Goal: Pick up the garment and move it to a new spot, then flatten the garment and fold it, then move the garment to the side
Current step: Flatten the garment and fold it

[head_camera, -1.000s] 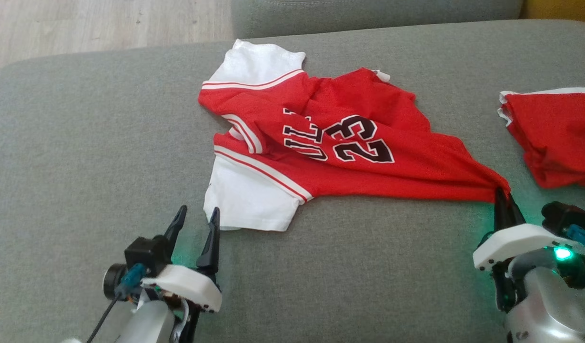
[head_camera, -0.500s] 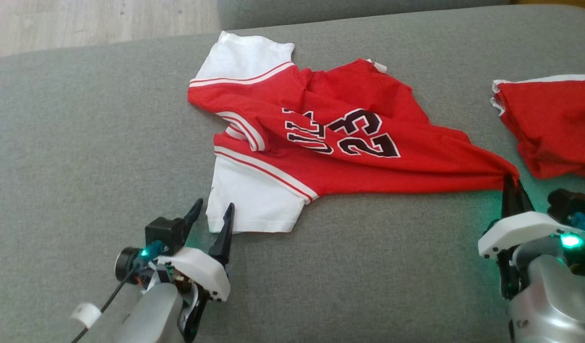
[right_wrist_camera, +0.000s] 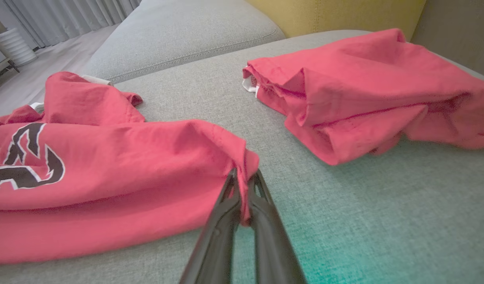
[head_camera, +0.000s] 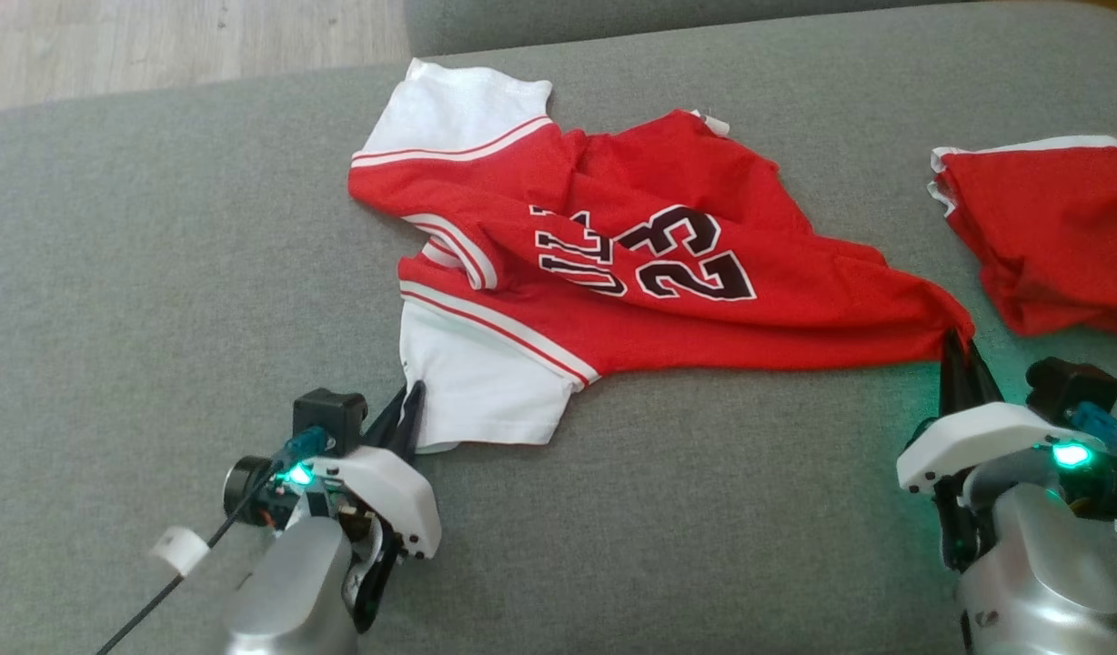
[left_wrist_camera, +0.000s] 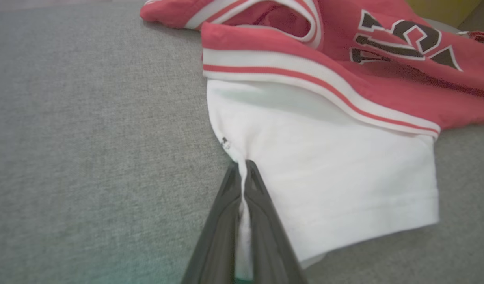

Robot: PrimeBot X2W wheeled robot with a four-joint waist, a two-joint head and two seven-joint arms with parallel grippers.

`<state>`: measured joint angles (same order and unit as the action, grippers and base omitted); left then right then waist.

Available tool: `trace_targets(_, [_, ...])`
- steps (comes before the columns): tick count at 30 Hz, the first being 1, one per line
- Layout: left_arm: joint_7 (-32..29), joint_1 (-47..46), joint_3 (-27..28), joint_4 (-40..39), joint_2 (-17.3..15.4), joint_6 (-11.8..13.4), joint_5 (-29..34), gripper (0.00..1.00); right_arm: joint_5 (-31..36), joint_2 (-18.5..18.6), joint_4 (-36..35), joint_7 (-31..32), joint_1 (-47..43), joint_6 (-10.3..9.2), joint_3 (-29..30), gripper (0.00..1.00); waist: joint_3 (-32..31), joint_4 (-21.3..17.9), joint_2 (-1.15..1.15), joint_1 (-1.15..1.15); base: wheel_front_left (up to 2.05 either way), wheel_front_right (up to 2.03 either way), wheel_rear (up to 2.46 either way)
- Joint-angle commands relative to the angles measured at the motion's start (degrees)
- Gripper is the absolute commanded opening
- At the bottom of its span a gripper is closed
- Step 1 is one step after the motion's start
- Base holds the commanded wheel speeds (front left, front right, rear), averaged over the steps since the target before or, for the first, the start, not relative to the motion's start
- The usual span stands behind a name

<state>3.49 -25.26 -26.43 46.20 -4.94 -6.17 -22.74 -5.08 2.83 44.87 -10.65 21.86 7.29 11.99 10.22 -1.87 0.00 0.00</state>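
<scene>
The red-and-white jersey (head_camera: 631, 273) lies rumpled at the middle of the grey sofa cushion (head_camera: 158, 255), its number facing up. The left gripper (head_camera: 411, 398), at 7 o'clock of the jersey, is pressed together on the edge of the near white sleeve (head_camera: 477, 382), while the right gripper (head_camera: 957, 350), at 4 o'clock, pinches the red hem corner. A second red garment (head_camera: 1050, 227) lies apart at 3 o'clock, near the cushion's right edge
</scene>
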Motion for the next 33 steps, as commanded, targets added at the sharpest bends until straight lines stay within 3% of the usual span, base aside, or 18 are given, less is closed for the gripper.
trace_targets(1, [-0.31, -0.07, 0.64, -0.45, -0.61, -0.55, -0.73, 0.00, -0.66, 0.06, -1.60, -0.84, 2.03, 0.20, -1.97, 0.00, -0.39, 0.16, 0.00, 0.00, 0.00, 0.00, 0.00])
trace_targets(12, [7.50, 0.89, 4.79, -10.96, -3.10, -1.19, -7.78, 0.00, -3.80, 0.05, -4.53, -2.03, 1.57, 0.20, -7.60, 0.00, -3.23, 0.72, 0.00, 0.00, 0.00, 0.00, 0.00])
trace_targets(21, [9.63, 0.48, 11.92, -27.83, -6.79, -1.06, -14.35, 0.00, -9.82, 2.89, -15.01, -3.26, 1.97, 0.20, -17.82, 0.00, -6.45, 1.10, 0.00, 0.00, 0.00, 0.00, 0.00])
trace_targets(26, [9.32, -2.36, 16.53, -38.27, -8.93, 1.00, -16.35, 0.00, -13.35, 6.38, -23.56, -3.73, 4.76, 0.20, -21.80, 0.00, -8.71, 0.56, 0.00, 0.00, 0.00, 0.00, 0.00])
trace_targets(33, [8.59, -6.38, 23.17, -54.18, -10.09, 5.88, -18.90, 0.00, -14.93, 12.10, -36.08, -1.98, 9.80, 0.20, -24.21, 0.00, -11.18, -0.93, 0.00, 0.00, 0.00, 0.00, 0.00])
